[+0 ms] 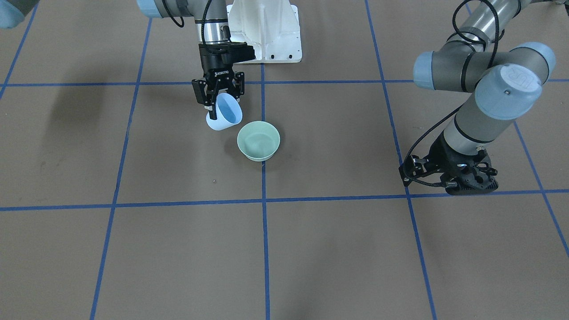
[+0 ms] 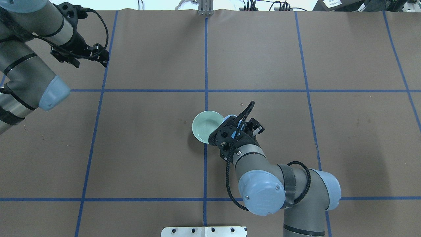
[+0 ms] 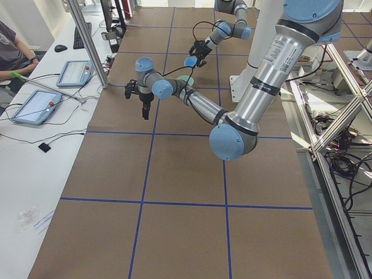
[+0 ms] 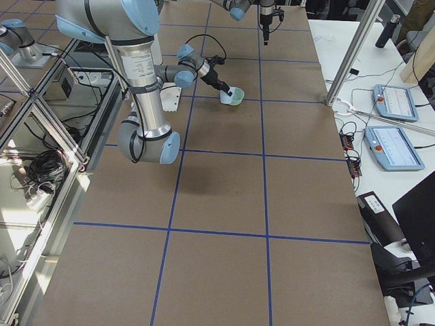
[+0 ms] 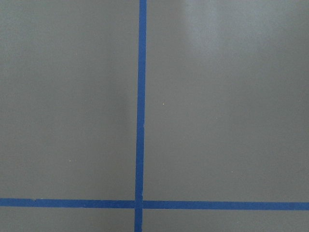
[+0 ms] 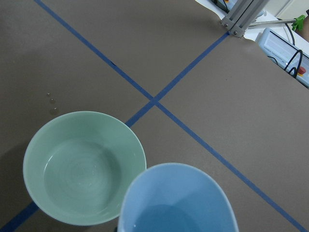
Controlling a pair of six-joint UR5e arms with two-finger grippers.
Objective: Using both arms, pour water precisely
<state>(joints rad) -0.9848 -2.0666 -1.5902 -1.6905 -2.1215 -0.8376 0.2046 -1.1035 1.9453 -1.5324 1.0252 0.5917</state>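
Observation:
My right gripper (image 1: pixel 221 103) is closed around the sides of a light-blue cup (image 1: pixel 224 114). It holds the cup tilted, mouth toward a pale green bowl (image 1: pixel 258 140) that stands on the brown table right beside it. In the right wrist view the cup (image 6: pixel 178 203) sits just right of the bowl (image 6: pixel 82 169). The bowl's inside shows only faint glints, so I cannot tell how much water it holds. Small drops (image 6: pixel 52 102) lie on the paper beside the bowl. My left gripper (image 2: pixel 93 56) hangs far off over bare table, and its fingers are open.
The white pedestal (image 1: pixel 266 31) stands behind the cup. Blue tape lines (image 1: pixel 263 202) cross the brown table. Tablets (image 3: pixel 36 106) and a seated person (image 3: pixel 11 49) are beyond the table's far edge, by an aluminium post (image 3: pixel 87 40).

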